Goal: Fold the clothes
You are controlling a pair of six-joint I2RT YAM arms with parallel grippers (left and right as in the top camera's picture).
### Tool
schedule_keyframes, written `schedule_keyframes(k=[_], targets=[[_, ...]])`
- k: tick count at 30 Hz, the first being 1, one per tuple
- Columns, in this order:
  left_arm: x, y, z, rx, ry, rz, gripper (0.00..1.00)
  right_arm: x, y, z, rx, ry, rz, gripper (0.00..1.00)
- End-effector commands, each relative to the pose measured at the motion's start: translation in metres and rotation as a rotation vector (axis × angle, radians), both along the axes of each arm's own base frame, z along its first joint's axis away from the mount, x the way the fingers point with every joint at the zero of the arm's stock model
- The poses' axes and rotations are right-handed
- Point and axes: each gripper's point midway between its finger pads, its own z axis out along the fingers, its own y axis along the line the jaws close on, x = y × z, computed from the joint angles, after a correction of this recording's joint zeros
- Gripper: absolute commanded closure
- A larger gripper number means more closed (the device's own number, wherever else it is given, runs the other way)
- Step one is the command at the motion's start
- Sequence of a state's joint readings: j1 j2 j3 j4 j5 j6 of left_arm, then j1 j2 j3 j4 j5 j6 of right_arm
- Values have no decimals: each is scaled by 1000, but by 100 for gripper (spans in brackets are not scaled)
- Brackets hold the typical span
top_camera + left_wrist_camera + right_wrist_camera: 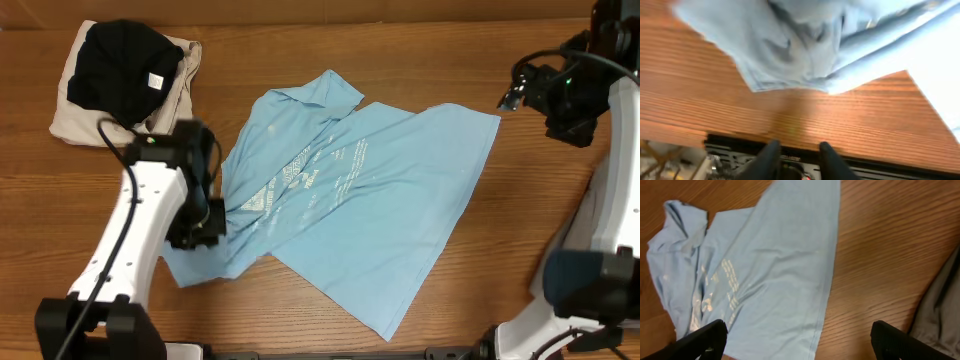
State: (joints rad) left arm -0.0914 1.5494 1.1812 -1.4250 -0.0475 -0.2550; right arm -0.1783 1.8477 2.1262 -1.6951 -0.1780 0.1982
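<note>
The sky-blue short-sleeved cloth T-shirt [370, 210] with pale printed lettering is lying slantwise across the middle of the brown wooden tabletop [430, 50]. It is smooth on its right half but creased and doubled over along its left edge, where a bunched corner is sticking out toward the near left. The step in hand appears to be getting the shirt flat before any fold is made. Doing it well is likely calling for a low, square pinch on that bunched corner — taking the outermost edge rather than a fistful of layers — then a slow draw outward, so the creases are running out instead of the whole shirt sliding along. The other arm could be helping by taking the far right corner, so the cloth is being tensioned between two points. The left hand [799, 148] is hovering just beside that rumpled edge, its fingers [771, 152] standing a little apart with nothing between them and, as far as the wrist view shows, touching no cloth. The right hand [799, 327] is hanging above the shirt's right side, spread wide and empty. A black garment [120, 65] is sitting on a folded beige garment [70, 120] at the far left corner, well apart from the shirt, and a grey cloth [940, 310] is showing at the edge of the right wrist view.
</note>
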Motion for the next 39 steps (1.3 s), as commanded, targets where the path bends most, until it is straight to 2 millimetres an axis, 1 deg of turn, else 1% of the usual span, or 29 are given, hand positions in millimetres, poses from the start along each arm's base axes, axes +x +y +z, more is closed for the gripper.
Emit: schedule_keyframes(k=[1, 3, 5, 8, 10, 11, 12, 13, 15, 17, 19, 21, 22, 25, 27, 29, 32, 35, 39], targets=[[-13, -15, -16, -72, 47, 15, 66, -10, 14, 7, 1, -17, 49, 5], [-9, -16, -18, -77, 28, 15, 63, -13, 19, 8, 0, -18, 62, 4], [0, -18, -19, -88, -6, 15, 56, -15, 23, 7, 1, -15, 72, 4], [27, -22, -15, -110, -111, 6, 46, -16, 25, 6, 2, -8, 79, 4], [55, -27, -7, -137, -218, -21, 39, -16, 25, 4, 2, -3, 79, 4], [74, -33, 0, -166, -294, -55, 37, -16, 25, 4, -2, -2, 79, 4], [99, -40, 11, -199, -397, -97, 32, -16, 24, 3, -8, -1, 80, 4], [122, -46, 21, -222, -492, -137, 29, -16, 24, 3, -9, -1, 80, 4], [162, -54, 41, -232, -671, -199, 25, -16, 23, 3, -9, -2, 80, 4], [194, -61, 58, -229, -820, -242, 24, -16, 24, 3, -10, -3, 84, 4], [226, -65, 68, -223, -941, -255, 25, -16, 23, 4, -10, -6, 84, 4], [246, -67, 63, -222, -981, -259, 26, -16, 23, 4, -10, -6, 84, 4], [256, -68, 56, -223, -985, -259, 26, -15, 23, 3, -11, -6, 84, 4], [279, -71, 37, -222, -954, -263, 27, -15, 23, 4, -11, -9, 84, 4], [294, -75, 29, -222, -924, -283, 28, -14, 23, 4, -11, -10, 84, 4], [312, -79, 26, -213, -895, -313, 29, -14, 23, 4, -11, -12, 84, 4], [333, -77, 22, -172, -852, -330, 29, -14, 23, 4, -11, -12, 84, 4], [346, -73, 11, -137, -788, -340, 31, -14, 23, 4, -12, -13, 88, 4], [352, -76, -10, -142, -713, -344, 34, -12, 23, 4, -14, -20, 91, 4]])
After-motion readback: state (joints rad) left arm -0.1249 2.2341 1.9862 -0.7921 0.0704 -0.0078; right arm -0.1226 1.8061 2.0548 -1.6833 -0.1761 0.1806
